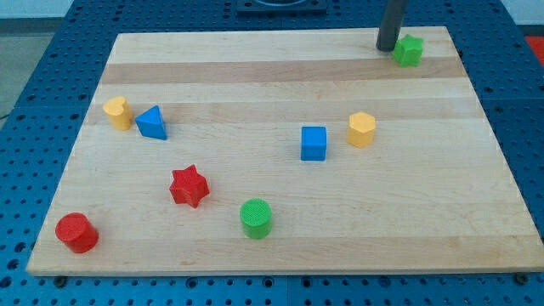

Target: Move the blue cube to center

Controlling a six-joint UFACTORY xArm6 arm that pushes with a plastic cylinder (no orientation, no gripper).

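The blue cube (314,143) sits on the wooden board (280,81), a little right of the board's middle. A yellow hexagonal block (361,129) stands just to its right, apart from it. My tip (388,47) is at the board's top right, far above and to the right of the blue cube. It stands right beside a green star-like block (409,51), at that block's left side.
A yellow cylinder-like block (118,112) and a blue triangular block (152,123) sit at the left. A red star (189,186), a red cylinder (76,232) and a green cylinder (256,218) lie toward the view's bottom. Blue perforated table surrounds the board.
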